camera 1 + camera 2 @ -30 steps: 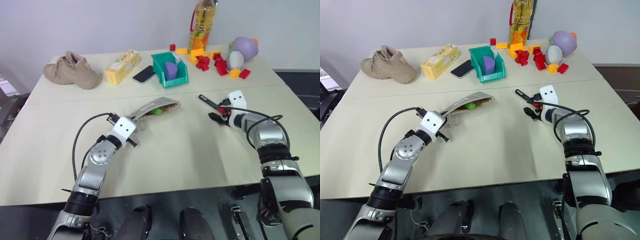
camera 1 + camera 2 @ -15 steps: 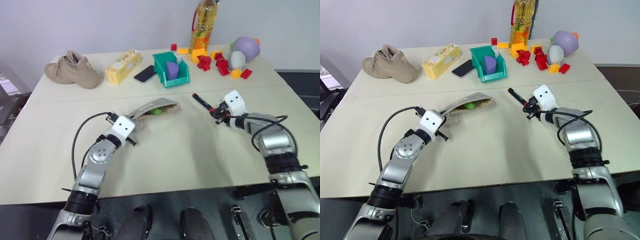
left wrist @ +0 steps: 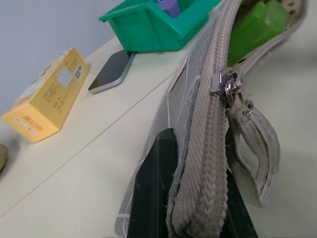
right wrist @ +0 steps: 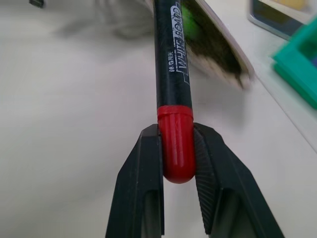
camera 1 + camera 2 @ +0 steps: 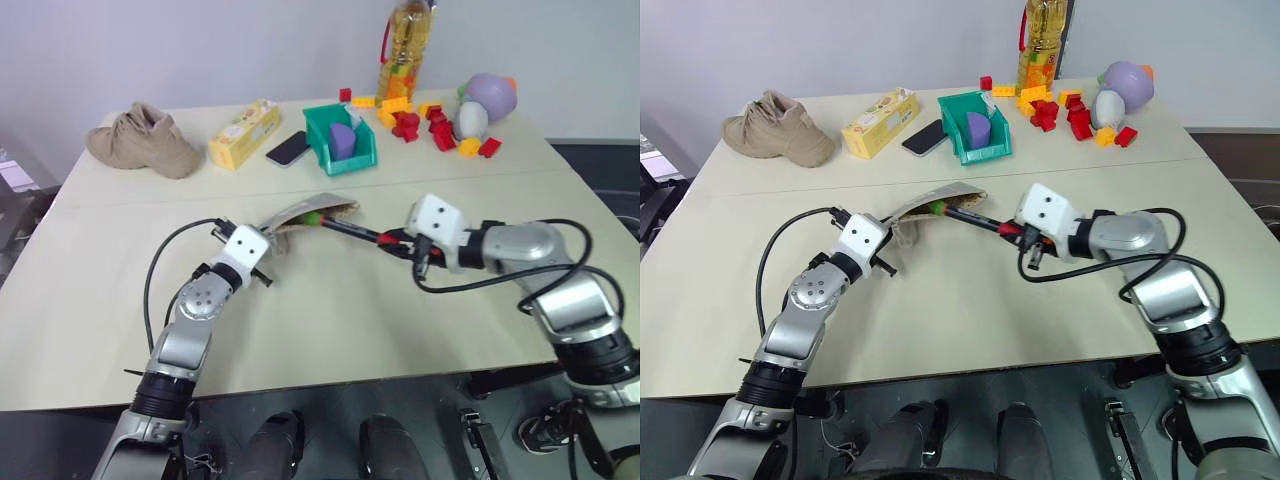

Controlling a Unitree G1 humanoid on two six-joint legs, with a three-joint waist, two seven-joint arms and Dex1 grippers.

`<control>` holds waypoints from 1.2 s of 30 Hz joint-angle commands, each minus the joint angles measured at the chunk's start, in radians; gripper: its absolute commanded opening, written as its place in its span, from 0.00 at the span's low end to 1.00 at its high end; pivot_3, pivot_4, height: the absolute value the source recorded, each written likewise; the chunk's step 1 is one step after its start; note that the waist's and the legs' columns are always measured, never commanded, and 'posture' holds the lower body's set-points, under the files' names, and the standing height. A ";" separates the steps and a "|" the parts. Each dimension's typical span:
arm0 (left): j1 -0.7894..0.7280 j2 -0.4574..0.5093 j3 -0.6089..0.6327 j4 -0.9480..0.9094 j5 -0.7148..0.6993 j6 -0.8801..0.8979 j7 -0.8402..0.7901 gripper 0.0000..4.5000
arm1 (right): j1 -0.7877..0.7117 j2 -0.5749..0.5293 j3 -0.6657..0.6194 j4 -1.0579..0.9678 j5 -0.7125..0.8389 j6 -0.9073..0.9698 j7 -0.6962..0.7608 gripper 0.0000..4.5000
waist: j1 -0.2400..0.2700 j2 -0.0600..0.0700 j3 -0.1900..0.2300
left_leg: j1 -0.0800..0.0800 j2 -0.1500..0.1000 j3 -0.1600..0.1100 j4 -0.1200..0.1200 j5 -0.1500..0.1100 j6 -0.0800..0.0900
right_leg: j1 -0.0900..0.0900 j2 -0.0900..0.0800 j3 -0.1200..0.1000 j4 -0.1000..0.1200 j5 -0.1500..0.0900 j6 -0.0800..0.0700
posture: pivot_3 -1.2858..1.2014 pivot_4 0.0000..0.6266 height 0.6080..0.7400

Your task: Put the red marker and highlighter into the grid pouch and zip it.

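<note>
right wrist view: the right gripper [image 4: 177, 163] has both black fingers [image 4: 144, 188] clamped on the red end of the slim black-barrelled red marker [image 4: 171, 74]. the barrel carries white lettering and runs straight out from the fingers to the open mouth of the flat grey fabric grid pouch [image 4: 218, 54]. its far tip lies at or just inside that mouth; how deep it sits cannot be told.

left wrist view: the left gripper [image 3: 190, 198] is clenched on the zipper edge of the pouch, one black finger [image 3: 156, 183] pressed against the fabric. the metal zipper pull [image 3: 227, 85] sits just beyond the fingers, with the pouch gaping past it. the light green highlighter [image 3: 257, 25] lies inside the pouch, at the open end.

left eye view: the pouch [image 5: 300, 212] lies near the middle of the pale wooden table [image 5: 100, 260], its near end lifted by the left gripper [image 5: 268, 243]. the marker [image 5: 352, 231] spans between the pouch mouth and the right gripper [image 5: 400, 243], tilted and off the table top.

along the far side of the table, well apart from the pouch: a tan suede shoe [image 5: 142, 140], a yellow cardboard box [image 5: 244, 133], a dark smartphone [image 5: 289, 148], a green plastic bin [image 5: 340, 140], a bottle of yellow oil [image 5: 405, 45], scattered red and yellow toy blocks [image 5: 425, 125] and a purple and grey soft toy [image 5: 485, 100].
</note>
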 commanded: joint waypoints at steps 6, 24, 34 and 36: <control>-0.006 0.010 -0.007 -0.044 0.012 -0.036 -0.004 0.00 | -0.068 0.037 0.041 -0.011 -0.051 0.024 -0.037 0.07 | 0.002 0.000 0.000 | 0.000 0.000 0.000 0.000 0.000 0.000 | 0.000 0.000 0.000 0.000 0.000 0.000 | 0.52 0.24 1.00; -0.017 0.025 -0.076 -0.062 0.032 -0.118 -0.073 0.00 | -0.169 -0.041 0.180 0.032 -0.303 -0.078 -0.003 0.07 | -0.001 0.000 0.000 | 0.000 0.000 0.000 -0.001 0.000 0.000 | -0.001 0.000 0.000 0.000 0.000 0.000 | 0.52 0.24 1.00; -0.010 0.032 -0.094 -0.078 0.039 -0.124 -0.103 0.00 | -0.207 0.017 0.199 0.030 -0.342 -0.126 0.042 0.60 | 0.001 0.000 0.000 | 0.000 0.000 0.000 0.000 0.000 0.000 | 0.000 0.000 0.000 0.000 0.000 0.000 | 0.52 0.24 1.00; -0.007 0.031 -0.086 -0.081 0.031 -0.113 -0.102 0.00 | -0.196 0.012 0.164 0.001 -0.312 -0.132 0.056 0.80 | 0.001 0.000 0.000 | 0.000 0.000 0.000 0.000 0.000 0.000 | 0.000 0.000 0.000 0.000 0.000 0.000 | 0.52 0.24 1.00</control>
